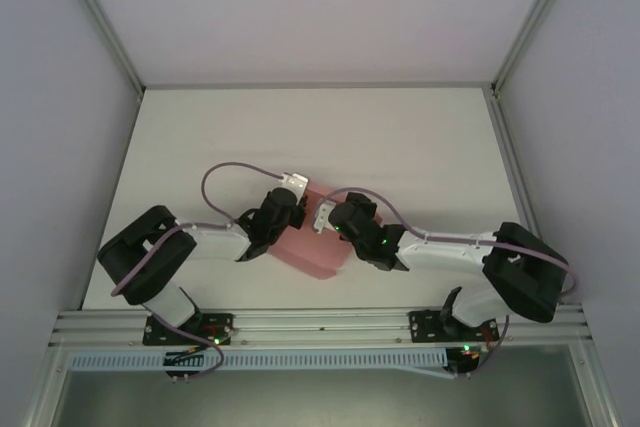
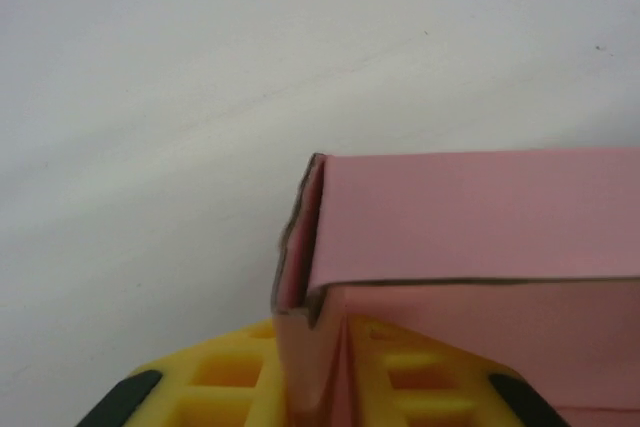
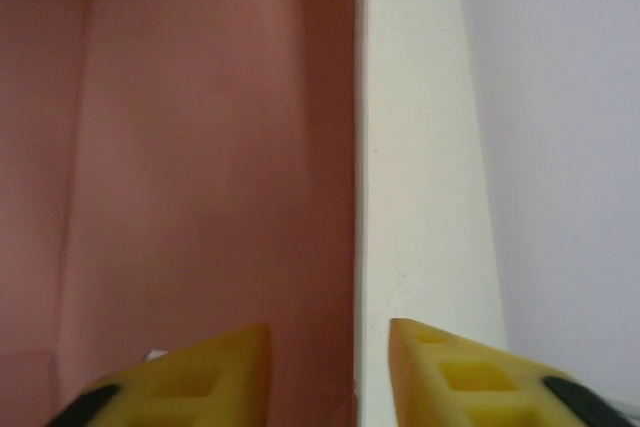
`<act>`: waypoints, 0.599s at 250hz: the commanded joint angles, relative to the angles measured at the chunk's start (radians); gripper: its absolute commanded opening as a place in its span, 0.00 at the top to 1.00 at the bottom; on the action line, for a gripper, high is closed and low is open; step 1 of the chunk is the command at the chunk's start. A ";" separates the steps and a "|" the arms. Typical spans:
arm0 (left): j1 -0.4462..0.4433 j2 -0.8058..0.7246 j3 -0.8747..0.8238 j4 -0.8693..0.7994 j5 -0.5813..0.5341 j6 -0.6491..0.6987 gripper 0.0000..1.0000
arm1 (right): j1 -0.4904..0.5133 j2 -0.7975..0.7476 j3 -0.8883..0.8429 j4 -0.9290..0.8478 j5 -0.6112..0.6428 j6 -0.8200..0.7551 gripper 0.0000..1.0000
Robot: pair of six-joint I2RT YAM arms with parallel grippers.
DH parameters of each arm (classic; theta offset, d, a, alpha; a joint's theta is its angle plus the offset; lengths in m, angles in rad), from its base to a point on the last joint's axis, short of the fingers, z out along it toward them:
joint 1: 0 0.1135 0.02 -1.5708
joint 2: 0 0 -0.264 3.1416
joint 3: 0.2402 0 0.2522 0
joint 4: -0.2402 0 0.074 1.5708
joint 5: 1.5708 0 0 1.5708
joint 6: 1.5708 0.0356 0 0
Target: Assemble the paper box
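Pink thin-card paper box (image 1: 312,252) at mid near edge of white tabletop (image 1: 400,147), likely light, floppy, easily creased; left gripper (image 2: 312,335) pinches its corner fold, right gripper (image 3: 330,335) parted astride a wall edge; best gripped beside creases.

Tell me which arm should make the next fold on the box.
Probably right: the right gripper is open astride an edge of the paper box, free to fold, while the left gripper pinches a wall.
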 commanded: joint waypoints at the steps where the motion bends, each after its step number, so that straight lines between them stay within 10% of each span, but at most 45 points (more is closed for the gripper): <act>1: 0.007 0.014 0.018 0.012 -0.032 0.007 0.86 | 0.001 -0.064 0.032 -0.050 -0.050 0.045 0.48; 32: 0.008 0.000 -0.004 0.036 -0.032 0.020 0.87 | -0.006 -0.174 0.033 -0.001 -0.103 0.090 0.28; 49: 0.007 0.003 -0.005 0.043 -0.034 0.025 0.88 | -0.023 -0.260 0.017 0.056 -0.172 0.118 0.01; 98: 0.008 0.004 -0.018 0.077 -0.038 0.028 0.93 | -0.188 -0.418 0.015 0.162 -0.311 0.356 0.00; 150: 0.007 0.020 -0.022 0.093 -0.038 0.027 0.92 | -0.329 -0.249 0.141 -0.008 -0.341 0.505 0.00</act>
